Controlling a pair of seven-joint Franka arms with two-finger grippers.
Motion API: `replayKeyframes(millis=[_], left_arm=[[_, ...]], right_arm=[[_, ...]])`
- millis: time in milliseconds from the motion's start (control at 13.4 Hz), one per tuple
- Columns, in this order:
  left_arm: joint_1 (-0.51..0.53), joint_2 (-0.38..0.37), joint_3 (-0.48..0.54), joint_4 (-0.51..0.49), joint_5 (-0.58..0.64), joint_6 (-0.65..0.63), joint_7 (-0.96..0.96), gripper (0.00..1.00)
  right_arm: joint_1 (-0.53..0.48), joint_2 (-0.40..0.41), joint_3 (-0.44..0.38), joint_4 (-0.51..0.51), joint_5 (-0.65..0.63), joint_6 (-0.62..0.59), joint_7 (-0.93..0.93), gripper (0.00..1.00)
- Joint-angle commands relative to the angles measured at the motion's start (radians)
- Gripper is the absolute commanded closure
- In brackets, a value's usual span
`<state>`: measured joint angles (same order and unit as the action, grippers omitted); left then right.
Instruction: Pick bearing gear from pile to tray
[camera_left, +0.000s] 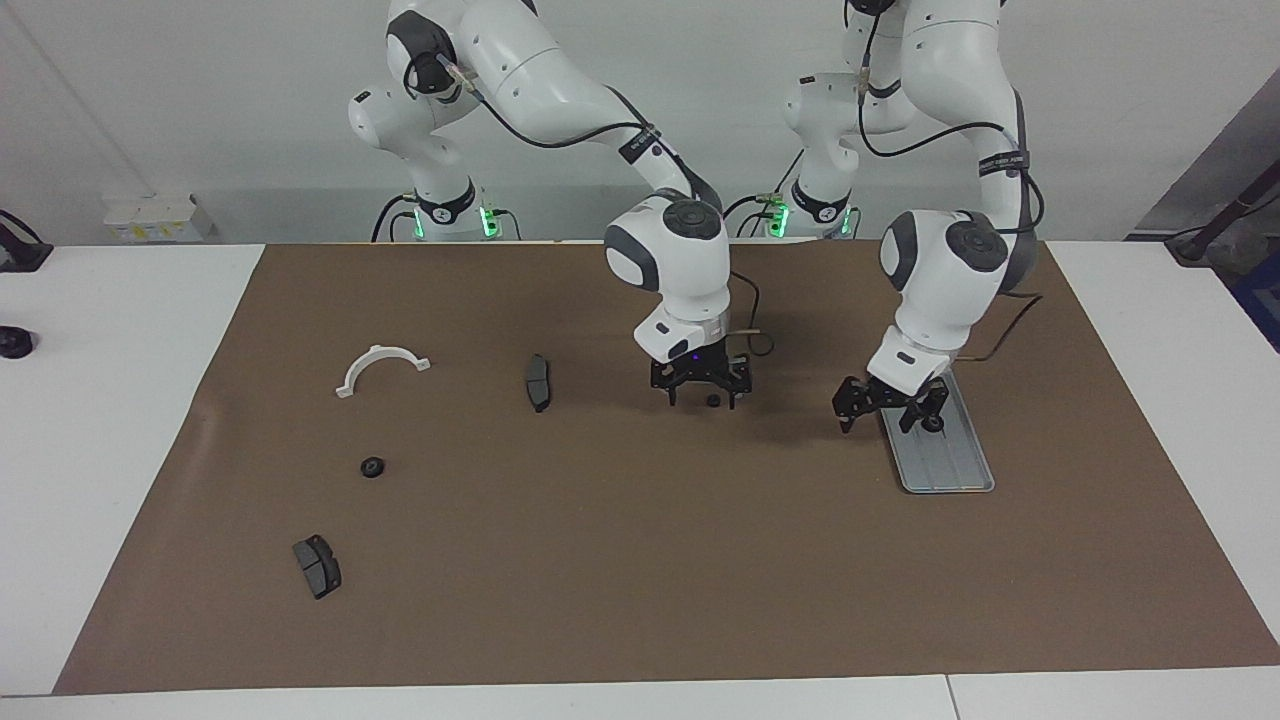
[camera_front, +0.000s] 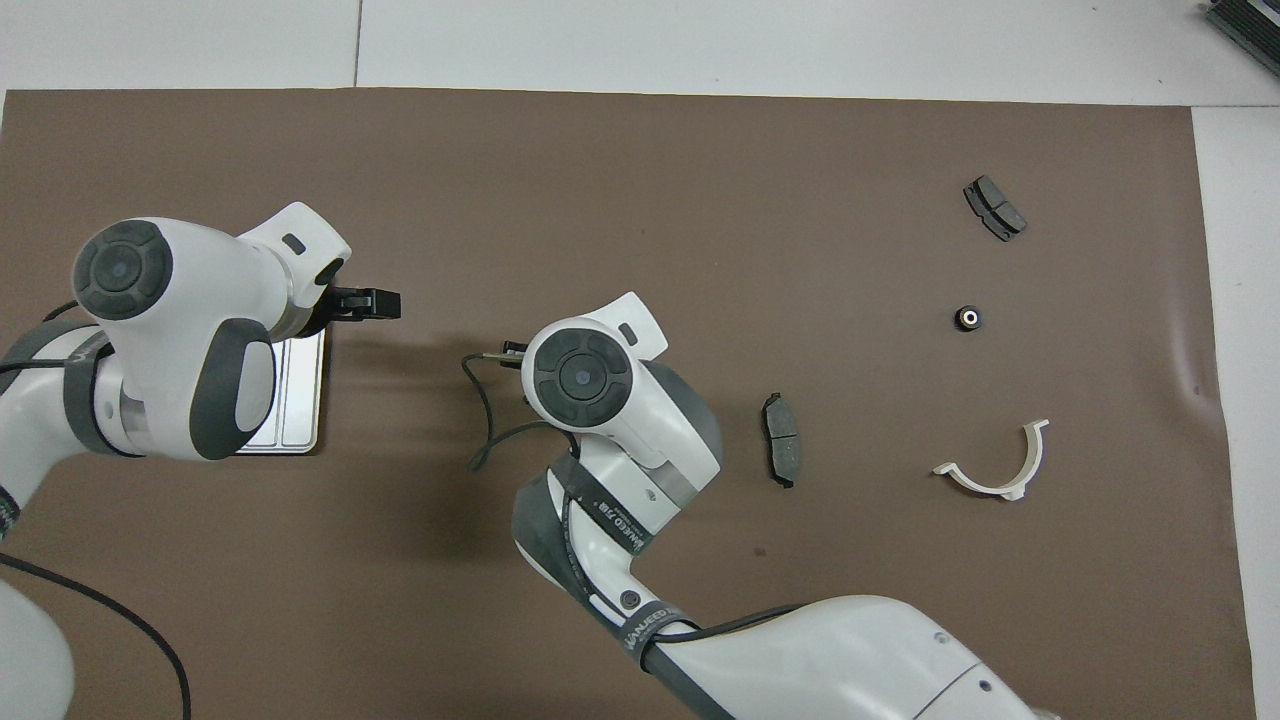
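Silver-grey tray (camera_left: 945, 465) carrying one black gear (camera_left: 932, 424); left claw (camera_left: 880, 408) and right claw (camera_left: 701, 385) both spread wide, holding nothing.

Black gears, three: one on the tray (camera_left: 932, 424), one on the mat beneath the middle gripper (camera_left: 711, 400), one near the bracket (camera_left: 372, 467). Brake pads, two (camera_left: 538, 381) (camera_left: 317, 566). White half-ring bracket, one (camera_left: 381, 368). Metal tray, one (camera_left: 950, 470). Brown mat, one (camera_left: 640, 560). Robot arms, two.
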<state>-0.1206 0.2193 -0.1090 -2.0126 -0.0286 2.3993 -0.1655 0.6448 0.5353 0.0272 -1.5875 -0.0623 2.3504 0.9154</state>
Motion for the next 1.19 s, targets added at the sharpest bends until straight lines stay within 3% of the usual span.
replayKeyframes(millis=[0,149,447,745,1118], left_arm=[[-0.115,0.060,0.017,0.070,-0.005,0.000,-0.126,0.00],[-0.189,0.077,0.018,0.077,-0.005,-0.005,-0.192,0.00],[-0.287,0.081,0.018,0.046,-0.004,-0.025,-0.230,0.20],[-0.330,0.078,0.018,0.002,-0.004,-0.028,-0.229,0.37],[-0.367,0.068,0.018,-0.014,-0.004,-0.072,-0.230,0.49]], right_arm=[[-0.101,-0.142,0.013,-0.142,-0.013,-0.006,-0.108,0.00],[-0.178,-0.208,0.014,-0.198,-0.010,-0.019,-0.234,0.00],[-0.324,-0.256,0.014,-0.242,-0.007,-0.026,-0.404,0.00],[-0.483,-0.255,0.016,-0.269,0.004,-0.016,-0.648,0.00],[-0.657,-0.183,0.017,-0.270,0.006,0.075,-0.858,0.00]])
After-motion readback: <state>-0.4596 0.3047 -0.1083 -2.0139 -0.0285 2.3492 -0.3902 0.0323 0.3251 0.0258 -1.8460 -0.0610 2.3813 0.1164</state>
